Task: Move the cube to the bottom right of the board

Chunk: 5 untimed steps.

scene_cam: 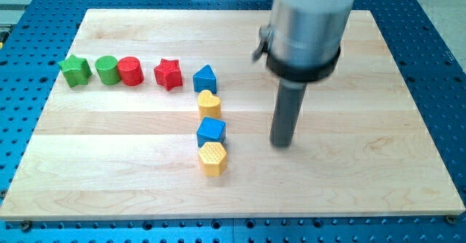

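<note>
The blue cube sits on the wooden board near the middle, in a column of blocks. Above it lies a yellow heart, and above that a blue triangular block. Below the cube, touching it, is a yellow hexagon. My tip rests on the board to the right of the cube, about a cube's width or two away, not touching any block.
A row along the upper left holds a green star, a green cylinder, a red cylinder and a red star. The arm's grey body hangs over the board's top centre-right.
</note>
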Available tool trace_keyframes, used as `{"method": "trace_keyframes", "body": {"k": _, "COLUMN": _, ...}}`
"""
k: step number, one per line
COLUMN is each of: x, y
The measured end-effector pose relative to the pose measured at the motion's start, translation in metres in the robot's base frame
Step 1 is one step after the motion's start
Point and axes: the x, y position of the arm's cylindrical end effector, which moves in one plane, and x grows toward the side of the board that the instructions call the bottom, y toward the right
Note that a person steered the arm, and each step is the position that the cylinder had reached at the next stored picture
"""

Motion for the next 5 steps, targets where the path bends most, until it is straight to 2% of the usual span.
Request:
{"method": "trace_keyframes", "body": {"k": 1, "x": 0.037, "y": -0.041}}
{"method": "trace_keyframes", "body": {"k": 3, "x": 0.019, "y": -0.144}}
{"method": "trace_keyframes", "body": {"k": 4, "x": -0.033, "y": -0.192}}
{"method": "trace_keyframes", "body": {"k": 5, "x": -0.046, "y": -0.132}}
